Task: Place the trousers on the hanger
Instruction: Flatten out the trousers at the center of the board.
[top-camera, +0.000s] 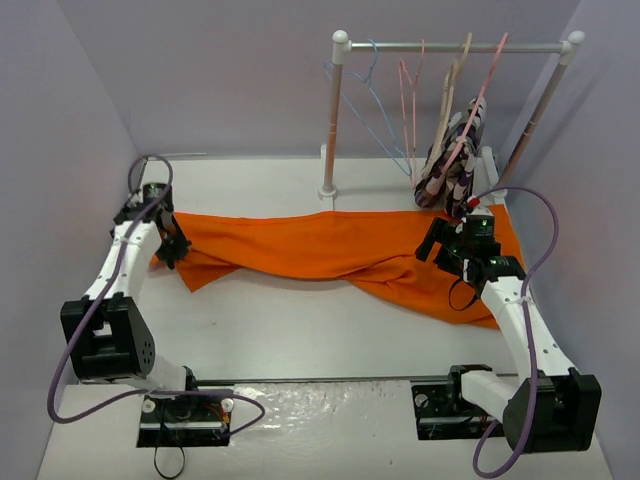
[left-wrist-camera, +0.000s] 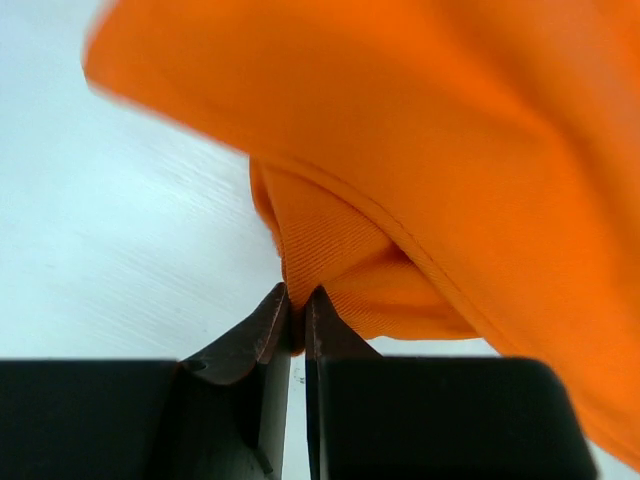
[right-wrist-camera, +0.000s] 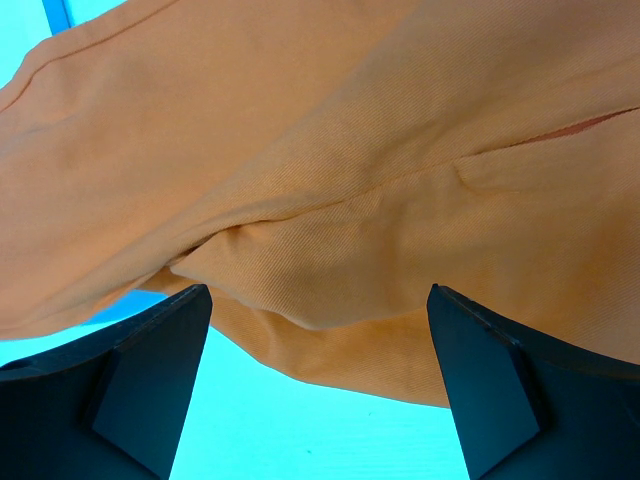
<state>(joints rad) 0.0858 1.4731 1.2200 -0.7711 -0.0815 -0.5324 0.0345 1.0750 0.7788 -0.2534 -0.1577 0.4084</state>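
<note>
Lying across the table (top-camera: 300, 330) from its left edge to its right edge, the trousers (top-camera: 330, 250) make a long orange band with some folds, a little beyond the middle. The left pincer (left-wrist-camera: 297, 310) is clamped on a small fold of the cloth at the end near the left edge. The right pincer (right-wrist-camera: 318, 295) stands wide apart over the cloth near the right edge, not closed on it. The hanger (top-camera: 368, 118) hangs on the rail (top-camera: 455, 46) at the far edge, beside its left post, apart from the trousers.
</note>
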